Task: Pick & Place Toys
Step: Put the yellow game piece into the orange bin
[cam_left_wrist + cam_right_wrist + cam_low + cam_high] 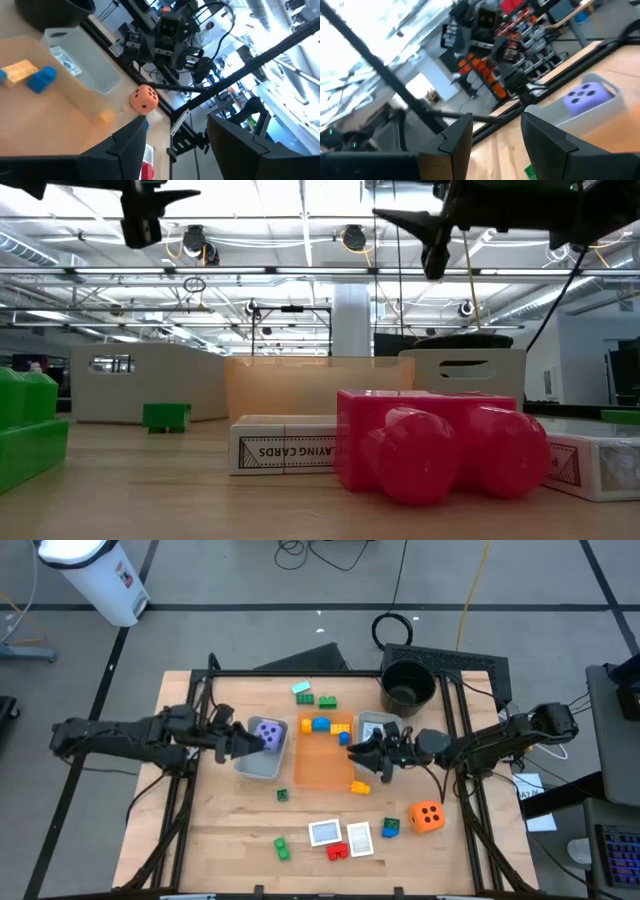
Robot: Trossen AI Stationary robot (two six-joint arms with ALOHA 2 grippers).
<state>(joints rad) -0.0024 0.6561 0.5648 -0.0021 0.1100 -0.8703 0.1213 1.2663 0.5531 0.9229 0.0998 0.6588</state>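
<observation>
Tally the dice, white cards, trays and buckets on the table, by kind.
Dice: 2
White cards: 3
Trays: 3
Bucket: 1
Total: 9

Both arms are black, built of chunky jointed segments, slimmer toward the wrists. The left arm [130, 736] carries bulky dark housings; the right arm [500, 740] has thin black cables looping alongside its links. Each ends in two flat, tapering dark fingers [125, 150] (matte, with squared edges), markings too small to read.
</observation>
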